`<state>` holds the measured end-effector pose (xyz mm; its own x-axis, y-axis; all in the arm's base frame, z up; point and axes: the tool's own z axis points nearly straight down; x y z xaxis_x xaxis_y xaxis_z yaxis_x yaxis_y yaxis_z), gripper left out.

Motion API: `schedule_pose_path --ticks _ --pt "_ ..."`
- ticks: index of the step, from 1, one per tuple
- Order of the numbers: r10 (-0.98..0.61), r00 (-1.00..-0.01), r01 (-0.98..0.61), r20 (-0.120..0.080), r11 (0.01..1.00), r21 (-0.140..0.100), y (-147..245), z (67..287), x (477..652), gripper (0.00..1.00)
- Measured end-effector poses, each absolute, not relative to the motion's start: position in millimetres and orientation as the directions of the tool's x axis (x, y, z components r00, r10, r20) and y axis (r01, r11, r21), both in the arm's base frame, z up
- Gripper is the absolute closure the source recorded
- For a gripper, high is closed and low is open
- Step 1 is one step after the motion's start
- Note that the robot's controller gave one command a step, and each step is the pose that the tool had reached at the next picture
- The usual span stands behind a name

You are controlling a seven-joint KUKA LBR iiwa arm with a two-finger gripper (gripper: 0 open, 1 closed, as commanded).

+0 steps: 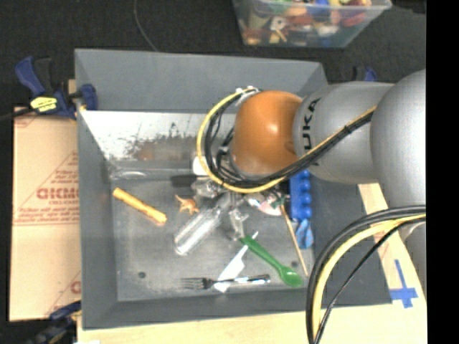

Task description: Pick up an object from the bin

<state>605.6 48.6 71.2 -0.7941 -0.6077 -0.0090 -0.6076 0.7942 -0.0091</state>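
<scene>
The pincer hangs low in the middle of the grey bin, beneath the arm's orange cover; how far it is open cannot be told. A clear plastic tube lies tilted on the floor, its upper end right at the pincer, its body running down to the left. A small orange star-shaped piece sits just left. Below right lie a green spoon and a black fork. An orange stick lies well apart, left.

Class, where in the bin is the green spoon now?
The green spoon lies at the bin's lower right in the camera view, right of the clear tube and above the fork.
</scene>
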Motion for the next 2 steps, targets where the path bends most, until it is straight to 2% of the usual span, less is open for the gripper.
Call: schedule_pose_path --ticks 1,2 --pt "-0.504 -0.864 -0.504 -0.019 0.864 -0.008 53.7 72.1 610.7 0.0" --pt "-0.569 -0.822 -0.569 -0.012 0.822 -0.009 49.4 71.3 607.5 1.0"
